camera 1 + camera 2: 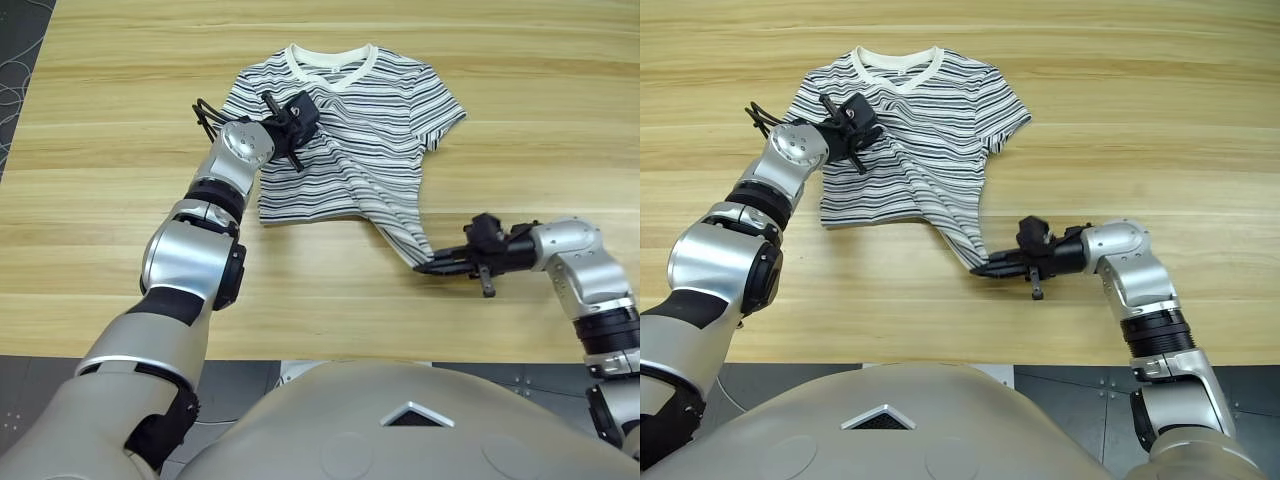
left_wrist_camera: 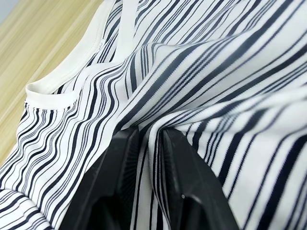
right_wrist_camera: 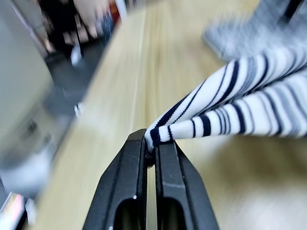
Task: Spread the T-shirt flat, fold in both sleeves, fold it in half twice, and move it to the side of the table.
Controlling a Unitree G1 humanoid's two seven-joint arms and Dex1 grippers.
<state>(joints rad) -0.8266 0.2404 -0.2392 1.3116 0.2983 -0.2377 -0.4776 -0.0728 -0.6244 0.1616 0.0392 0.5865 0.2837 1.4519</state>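
Observation:
A black-and-white striped T-shirt (image 1: 360, 120) with a cream collar lies rumpled on the wooden table (image 1: 120, 250), collar toward the far side. My left gripper (image 1: 300, 115) rests on the shirt's chest, part open around a pinched fold of the fabric (image 2: 151, 139). My right gripper (image 1: 425, 267) is near the front right, shut on the shirt's bottom hem corner (image 3: 160, 134), which is drawn out into a taut strip toward the table's near edge. The shirt's right sleeve (image 1: 445, 125) lies spread; the other sleeve sits behind my left arm.
Bare wood surrounds the shirt on all sides. The table's near edge (image 1: 300, 360) runs well below my right gripper, and dark floor (image 1: 20, 60) shows past the left edge.

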